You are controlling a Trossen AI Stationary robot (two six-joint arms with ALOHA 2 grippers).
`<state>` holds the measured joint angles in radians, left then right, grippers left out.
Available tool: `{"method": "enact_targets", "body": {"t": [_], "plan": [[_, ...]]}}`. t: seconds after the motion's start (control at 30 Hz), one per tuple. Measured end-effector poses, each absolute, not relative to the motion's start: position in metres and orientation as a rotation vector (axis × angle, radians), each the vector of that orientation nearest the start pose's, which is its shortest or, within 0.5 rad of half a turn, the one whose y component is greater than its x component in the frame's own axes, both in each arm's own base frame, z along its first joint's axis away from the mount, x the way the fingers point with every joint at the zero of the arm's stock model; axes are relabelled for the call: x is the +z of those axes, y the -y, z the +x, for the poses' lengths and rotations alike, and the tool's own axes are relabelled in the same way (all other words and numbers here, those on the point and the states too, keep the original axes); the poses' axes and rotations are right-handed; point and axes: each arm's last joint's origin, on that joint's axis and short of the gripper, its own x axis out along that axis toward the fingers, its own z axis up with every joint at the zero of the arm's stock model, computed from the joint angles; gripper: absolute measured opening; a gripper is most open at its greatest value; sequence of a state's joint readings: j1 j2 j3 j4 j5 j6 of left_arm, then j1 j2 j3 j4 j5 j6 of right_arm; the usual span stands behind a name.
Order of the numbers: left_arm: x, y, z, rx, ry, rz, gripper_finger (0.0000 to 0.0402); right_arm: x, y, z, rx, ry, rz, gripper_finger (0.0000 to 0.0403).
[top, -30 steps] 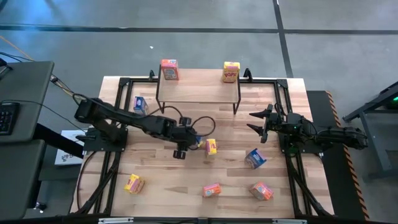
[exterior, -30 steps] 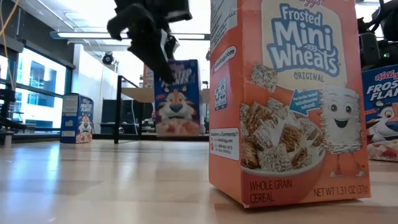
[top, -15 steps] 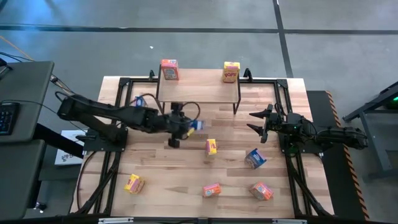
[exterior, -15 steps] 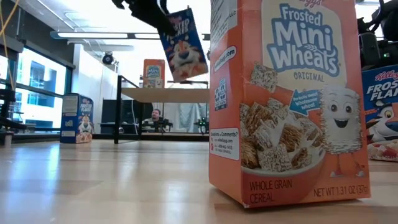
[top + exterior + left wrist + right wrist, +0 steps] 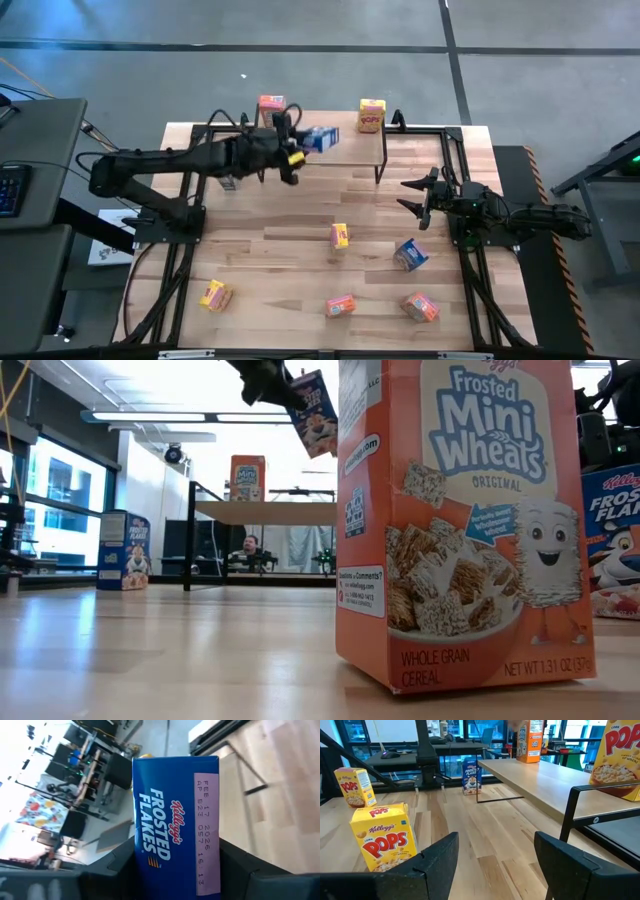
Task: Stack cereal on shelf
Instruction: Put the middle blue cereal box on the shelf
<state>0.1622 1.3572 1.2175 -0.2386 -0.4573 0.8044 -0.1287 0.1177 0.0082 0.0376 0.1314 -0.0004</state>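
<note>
Light wood planks make up the table (image 5: 290, 275), the largest thing here, framed by black rails along both sides. At its far edge stands the shelf (image 5: 345, 150), a smaller pale board on thin black legs. An orange-red cereal box (image 5: 271, 108) stands upright at the shelf's left end and a yellow Corn Pops box (image 5: 371, 115) at its right end, well apart from each other.

The left arm reaches from the table's left side over the shelf, and the left gripper (image 5: 296, 146) has its jaws clenched on a blue Frosted Flakes box (image 5: 321, 138), carried tilted in the air above the shelf's middle, not touching the board; the low view shows it high over the shelf top. The right gripper (image 5: 412, 196) waits above the table's right side, near the shelf's right legs, its jaws spread and grasping nothing.

Loose boxes lie on the table: another blue box (image 5: 227, 172) stands left of the shelf, partly hidden under the left arm; a small yellow box (image 5: 339, 235) near the middle; a blue-grey box (image 5: 410, 254) to its right; along the near edge a yellow box (image 5: 213, 295), an orange-red box (image 5: 340, 305) and a further orange-red box (image 5: 420, 306).
</note>
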Motion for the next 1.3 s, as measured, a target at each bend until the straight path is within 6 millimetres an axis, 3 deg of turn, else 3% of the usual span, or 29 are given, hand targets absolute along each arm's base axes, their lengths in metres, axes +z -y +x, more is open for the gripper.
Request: {"method": "enact_targets", "body": {"t": [0.17, 0.33, 0.53, 0.7, 0.93, 1.3], "plan": [[0.357, -0.092, 0.292, 0.445, -0.556, 0.808, 0.0184, 0.160, 0.017, 0.103, -0.260, -0.072, -0.001, 0.0252], [0.377, -0.118, 0.287, 0.446, -0.523, 0.761, 0.0184, 0.160, 0.017, 0.103, -0.260, -0.072, 0.000, 0.0252], [0.401, -0.144, 0.287, 0.441, -0.573, 0.644, 0.0184, 0.160, 0.017, 0.103, -0.260, -0.073, -0.001, 0.0252], [0.407, -0.163, 0.292, 0.422, -0.633, 0.552, 0.0184, 0.160, 0.017, 0.103, -0.260, -0.073, -0.001, 0.0252], [0.395, -0.185, 0.307, 0.379, -0.751, 0.442, 0.0184, 0.160, 0.017, 0.103, -0.260, -0.073, 0.000, 0.0252], [0.373, -0.199, 0.330, 0.300, -0.922, 0.392, 0.0184, 0.160, 0.017, 0.103, -0.260, -0.073, -0.001, 0.0252]]}}
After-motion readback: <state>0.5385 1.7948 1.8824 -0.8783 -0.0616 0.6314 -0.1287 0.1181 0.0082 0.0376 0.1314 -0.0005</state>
